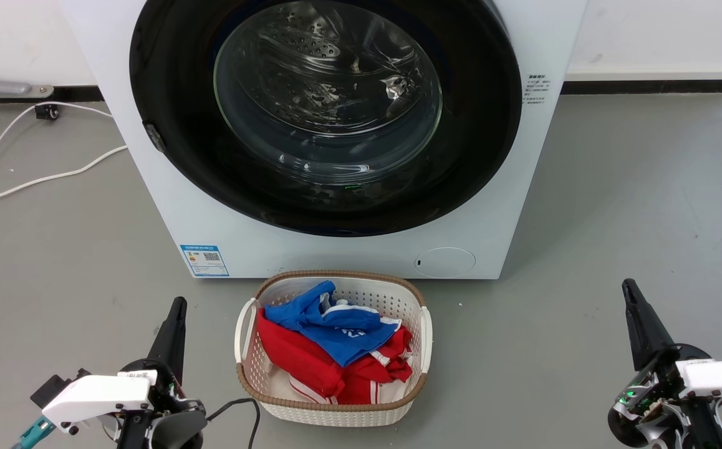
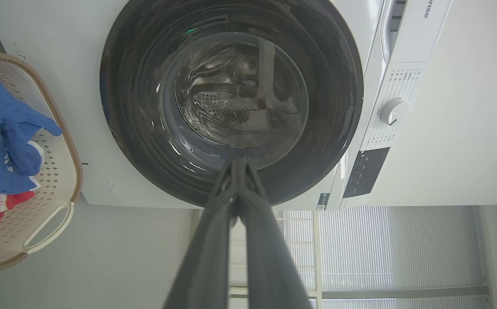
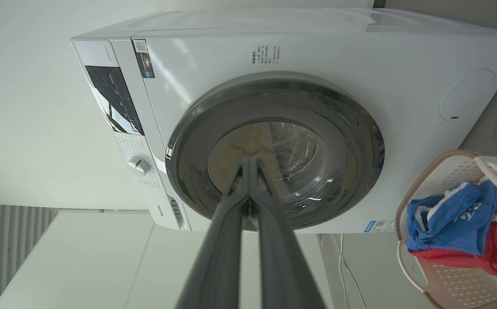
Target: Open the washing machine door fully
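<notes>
The white washing machine (image 1: 168, 206) stands straight ahead on the floor. Its door (image 1: 168, 81), a glossy black disc with a bulging glass centre, lies flat against the front, closed. The same door (image 2: 137, 51) fills the left wrist view, and the door (image 3: 351, 137) is seen from the side in the right wrist view. My left gripper (image 1: 178, 304) is low at the left, shut and holding nothing, well short of the machine. My right gripper (image 1: 628, 285) is low at the right, also shut and holding nothing. In the wrist views the left gripper (image 2: 239, 161) and right gripper (image 3: 250, 161) have fingers pressed together.
A white laundry basket (image 1: 245, 368) with a brown woven rim holds red and blue clothes on the floor just before the machine, between my arms. White cables (image 1: 37, 181) trail on the grey floor at the left. A control panel with a dial (image 2: 393, 110) tops the machine.
</notes>
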Controlling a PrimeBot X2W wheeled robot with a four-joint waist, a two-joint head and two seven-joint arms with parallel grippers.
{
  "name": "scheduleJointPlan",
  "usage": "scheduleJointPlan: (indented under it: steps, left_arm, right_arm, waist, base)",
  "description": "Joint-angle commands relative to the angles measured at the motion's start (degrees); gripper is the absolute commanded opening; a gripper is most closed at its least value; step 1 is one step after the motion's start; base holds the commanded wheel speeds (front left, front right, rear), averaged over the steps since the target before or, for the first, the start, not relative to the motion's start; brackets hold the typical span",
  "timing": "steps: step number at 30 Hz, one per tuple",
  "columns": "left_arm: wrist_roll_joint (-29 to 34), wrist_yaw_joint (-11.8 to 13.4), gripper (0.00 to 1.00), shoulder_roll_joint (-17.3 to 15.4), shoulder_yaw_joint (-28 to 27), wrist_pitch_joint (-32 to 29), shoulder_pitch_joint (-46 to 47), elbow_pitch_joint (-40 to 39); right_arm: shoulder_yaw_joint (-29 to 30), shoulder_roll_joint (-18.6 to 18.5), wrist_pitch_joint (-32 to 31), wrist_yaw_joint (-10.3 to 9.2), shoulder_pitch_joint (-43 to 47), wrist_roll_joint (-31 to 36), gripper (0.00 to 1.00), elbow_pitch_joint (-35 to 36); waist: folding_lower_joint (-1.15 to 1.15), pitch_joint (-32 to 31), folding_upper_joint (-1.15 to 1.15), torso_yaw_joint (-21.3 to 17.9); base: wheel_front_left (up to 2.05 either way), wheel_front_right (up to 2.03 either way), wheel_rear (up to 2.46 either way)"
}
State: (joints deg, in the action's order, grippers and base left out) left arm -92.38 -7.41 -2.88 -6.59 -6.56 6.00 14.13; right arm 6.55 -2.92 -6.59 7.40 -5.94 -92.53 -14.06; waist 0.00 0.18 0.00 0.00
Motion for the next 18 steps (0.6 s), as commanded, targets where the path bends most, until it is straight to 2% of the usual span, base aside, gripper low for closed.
scheduleJointPlan:
  steps: [1,3,4,18]
  left_arm:
    - [-0.1,-0.3,0.0,0.0,-0.1,-0.1,0.4,-0.2]
    - [-0.1,-0.3,0.0,0.0,-0.1,-0.1,0.4,-0.2]
    - [0.0,0.0,1.0,0.0,0.0,0.0,-0.1,0.2]
    - [2.7,0.1,1.0,0.1,3.7,3.5,-1.0,-1.1]
  right_arm:
    - [0.1,0.3,-0.1,0.17,-0.7,0.4,0.0,0.0]
    - [0.1,0.3,-0.1,0.17,-0.7,0.4,0.0,0.0]
    - [0.0,0.0,0.0,0.0,0.1,0.0,1.0,-0.1]
    - [-2.4,-0.3,3.3,0.01,1.8,2.3,1.0,1.4]
  waist:
    - [0.0,0.0,0.0,0.0]
    - [0.0,0.0,0.0,0.0]
    - [0.0,0.0,0.0,0.0]
    - [0.0,0.0,0.0,0.0]
  base:
    - [0.0,0.0,0.0]
    - [0.0,0.0,0.0]
    - [0.0,0.0,0.0]
    - [0.0,0.0,0.0]
